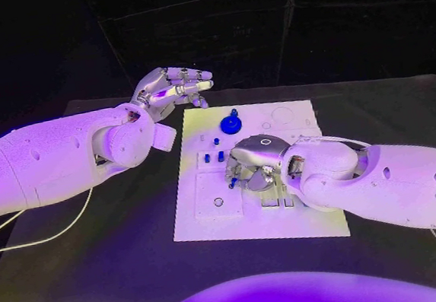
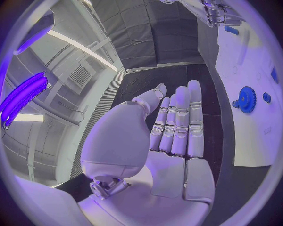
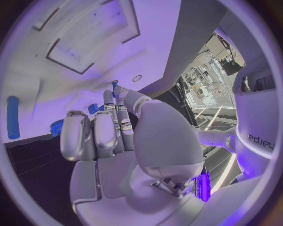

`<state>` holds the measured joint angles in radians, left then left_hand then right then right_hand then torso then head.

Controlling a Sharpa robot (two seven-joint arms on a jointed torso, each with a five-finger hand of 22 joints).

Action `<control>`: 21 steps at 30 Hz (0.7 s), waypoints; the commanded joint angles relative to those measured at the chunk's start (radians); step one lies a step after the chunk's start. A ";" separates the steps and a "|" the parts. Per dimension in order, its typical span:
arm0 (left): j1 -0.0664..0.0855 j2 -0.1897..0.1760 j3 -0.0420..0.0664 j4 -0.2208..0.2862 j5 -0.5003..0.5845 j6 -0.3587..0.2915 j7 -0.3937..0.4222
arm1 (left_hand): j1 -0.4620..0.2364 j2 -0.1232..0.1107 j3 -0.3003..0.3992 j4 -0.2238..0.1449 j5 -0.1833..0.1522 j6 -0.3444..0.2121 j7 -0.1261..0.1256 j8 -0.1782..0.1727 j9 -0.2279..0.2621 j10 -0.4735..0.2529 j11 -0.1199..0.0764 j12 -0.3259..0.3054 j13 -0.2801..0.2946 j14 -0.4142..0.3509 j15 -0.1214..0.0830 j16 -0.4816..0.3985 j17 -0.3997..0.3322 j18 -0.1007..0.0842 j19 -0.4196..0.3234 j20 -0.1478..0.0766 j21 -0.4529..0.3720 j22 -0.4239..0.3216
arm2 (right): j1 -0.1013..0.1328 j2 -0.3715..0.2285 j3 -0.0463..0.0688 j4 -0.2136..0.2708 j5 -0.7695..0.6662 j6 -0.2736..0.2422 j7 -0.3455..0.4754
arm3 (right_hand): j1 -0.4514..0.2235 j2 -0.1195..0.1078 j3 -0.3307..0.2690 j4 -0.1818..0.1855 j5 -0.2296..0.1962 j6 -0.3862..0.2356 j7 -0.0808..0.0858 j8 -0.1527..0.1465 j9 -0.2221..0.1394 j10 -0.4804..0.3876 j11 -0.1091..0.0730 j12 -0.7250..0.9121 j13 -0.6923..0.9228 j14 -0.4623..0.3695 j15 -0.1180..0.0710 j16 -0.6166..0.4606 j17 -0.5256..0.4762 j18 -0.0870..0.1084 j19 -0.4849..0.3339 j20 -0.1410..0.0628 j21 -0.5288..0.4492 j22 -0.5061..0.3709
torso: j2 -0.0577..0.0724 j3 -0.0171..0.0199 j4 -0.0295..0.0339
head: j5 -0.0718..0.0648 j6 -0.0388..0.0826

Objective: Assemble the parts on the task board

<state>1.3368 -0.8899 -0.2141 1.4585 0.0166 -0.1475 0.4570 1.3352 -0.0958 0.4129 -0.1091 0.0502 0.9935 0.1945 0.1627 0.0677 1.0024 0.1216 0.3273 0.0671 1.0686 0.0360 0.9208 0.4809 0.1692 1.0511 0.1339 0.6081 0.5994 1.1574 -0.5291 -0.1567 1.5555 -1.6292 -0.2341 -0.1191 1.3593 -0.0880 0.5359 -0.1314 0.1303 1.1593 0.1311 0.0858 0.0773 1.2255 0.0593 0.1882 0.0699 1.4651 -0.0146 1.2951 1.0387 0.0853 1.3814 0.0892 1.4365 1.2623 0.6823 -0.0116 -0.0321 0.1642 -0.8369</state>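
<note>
The white task board [image 1: 259,206] lies in the middle of the table. A blue gear [image 1: 231,124] [image 2: 246,99] stands near its far edge, and small blue pegs [image 1: 213,156] stand to the left of its middle. My right hand [image 1: 253,165] [image 3: 118,136] hangs over the board's middle, fingers pointing down. A small blue peg [image 3: 115,85] [image 1: 232,182] shows between its thumb and a fingertip, apparently pinched. My left hand [image 1: 173,87] [image 2: 174,136] hovers beyond the board's far left corner, palm flat, fingers straight, holding nothing.
A blue cylinder [image 3: 13,117] lies on the board [image 3: 70,56] near several recessed slots. The black table [image 1: 101,261] surrounds the board. A white cable [image 1: 42,235] runs across the table on the left.
</note>
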 commanded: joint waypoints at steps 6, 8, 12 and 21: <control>0.002 0.001 0.001 0.000 0.005 0.017 0.007 | 0.004 0.004 -0.007 -0.001 -0.001 0.000 0.005 0.000 -0.001 -0.003 0.007 0.004 -0.001 0.002 0.007 -0.005 -0.001 0.012 0.003 0.004 -0.005 -0.002 | -0.001 0.010 0.000 -0.011 -0.020 0.016 -0.001 | -0.002 0.004 0.001 -0.006 0.005 0.003 0.006 -0.002 0.000 -0.002 0.005 -0.004 0.001 0.022 -0.002 -0.001 -0.002 -0.018 -0.001 0.002 0.004 -0.001 | 0.000 0.0001 -0.0006 | 0.001 -0.003; 0.002 0.001 0.001 0.000 0.005 0.018 0.006 | 0.003 0.004 -0.008 0.000 -0.001 -0.001 0.005 0.000 -0.001 -0.004 0.007 0.004 -0.001 0.002 0.007 -0.006 -0.002 0.012 0.003 0.004 -0.005 -0.002 | -0.001 0.012 0.000 -0.013 -0.023 0.018 -0.002 | -0.002 0.005 0.002 -0.006 0.006 0.002 0.006 -0.002 0.000 -0.003 0.005 -0.005 0.001 0.022 -0.002 -0.001 -0.002 -0.018 -0.001 0.002 0.004 -0.001 | 0.000 0.0000 -0.0008 | 0.000 -0.003; 0.002 0.002 0.001 0.000 0.005 0.021 0.005 | 0.003 0.004 -0.009 0.000 -0.001 -0.001 0.005 0.000 -0.001 -0.004 0.007 0.004 -0.001 0.002 0.007 -0.006 -0.002 0.012 0.003 0.004 -0.005 -0.002 | -0.003 0.018 0.000 -0.018 -0.028 0.025 -0.004 | -0.002 0.005 0.002 -0.006 0.006 0.002 0.006 -0.002 0.000 -0.003 0.005 -0.005 0.001 0.022 -0.002 -0.001 -0.002 -0.018 -0.001 0.002 0.004 -0.001 | 0.000 0.0003 -0.0004 | 0.000 -0.005; 0.002 0.001 0.001 0.001 0.005 0.023 0.001 | 0.003 0.004 -0.009 0.000 -0.001 -0.001 0.005 0.000 -0.001 -0.004 0.007 0.004 -0.001 0.002 0.007 -0.006 -0.002 0.012 0.003 0.004 -0.005 -0.002 | -0.004 0.024 0.000 -0.022 -0.033 0.037 -0.006 | -0.006 0.002 0.000 -0.006 0.005 0.001 0.007 -0.004 -0.001 -0.004 0.006 -0.008 0.001 0.021 -0.001 -0.001 -0.003 -0.018 -0.002 0.003 0.004 -0.002 | 0.000 -0.0006 -0.0003 | -0.001 -0.007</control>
<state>1.3369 -0.8892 -0.2141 1.4582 0.0171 -0.1390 0.4544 1.3352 -0.0958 0.4101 -0.1120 0.0502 0.9935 0.1945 0.1627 0.0677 0.9988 0.1253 0.3273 0.0671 1.0686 0.0360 0.9208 0.4795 0.1690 1.0511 0.1339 0.6081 0.5990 1.1531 -0.5060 -0.1559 1.5337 -1.6503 -0.2167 -0.1219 1.3593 -0.0880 0.5359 -0.1314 0.1302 1.1609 0.1327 0.0830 0.0753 1.2219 0.0628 0.1844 0.0709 1.4651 -0.0146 1.2951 1.0360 0.0854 1.3814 0.0892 1.4365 1.2601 0.6827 -0.0116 -0.0321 0.1630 -0.8434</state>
